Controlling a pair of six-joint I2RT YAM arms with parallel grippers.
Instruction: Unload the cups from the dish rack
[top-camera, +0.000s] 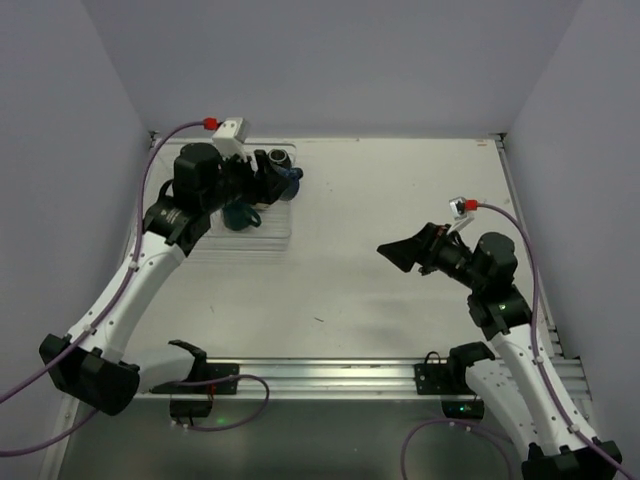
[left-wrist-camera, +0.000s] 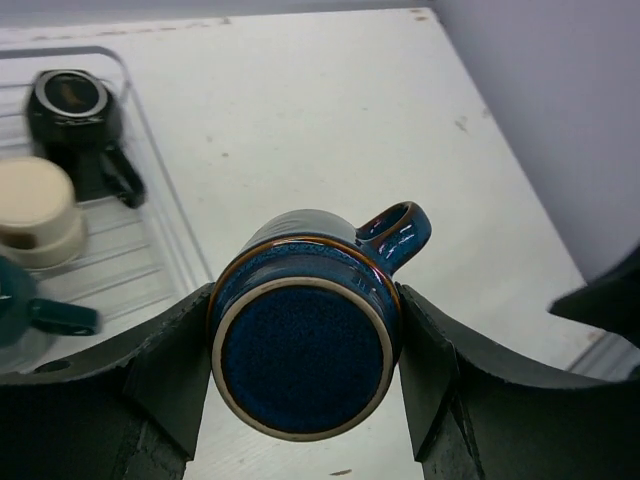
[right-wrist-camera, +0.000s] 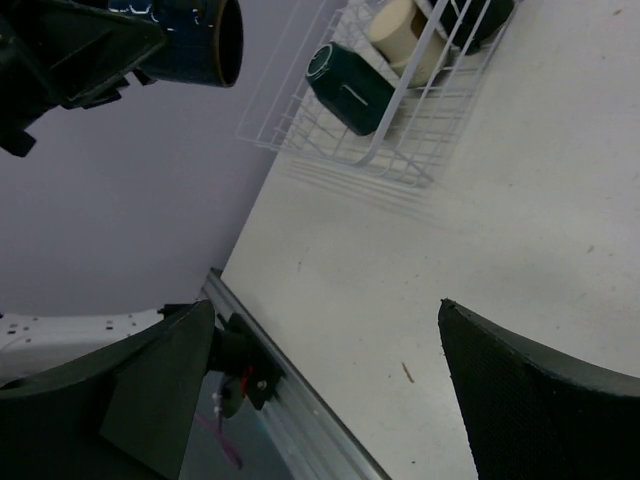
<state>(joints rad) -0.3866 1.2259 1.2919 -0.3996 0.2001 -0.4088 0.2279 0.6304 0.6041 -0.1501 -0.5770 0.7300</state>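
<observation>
My left gripper (left-wrist-camera: 303, 300) is shut on the blue cup (left-wrist-camera: 305, 335), its base facing the camera, held in the air just right of the dish rack (left-wrist-camera: 150, 250). From above, the blue cup (top-camera: 291, 183) is at the rack's (top-camera: 262, 243) right edge. In the rack lie the black mug (left-wrist-camera: 75, 110), the cream cup (left-wrist-camera: 38, 210) and the dark teal cup (left-wrist-camera: 20, 305). My right gripper (top-camera: 400, 252) is open and empty over the table's middle right, and its view shows the held blue cup (right-wrist-camera: 190, 35) and the teal cup (right-wrist-camera: 350, 88). The clear cup is not visible.
A metal rail (top-camera: 330, 372) runs along the table's near edge. Walls enclose the table at the left, back and right. White tabletop (top-camera: 400, 190) lies between the rack and my right gripper.
</observation>
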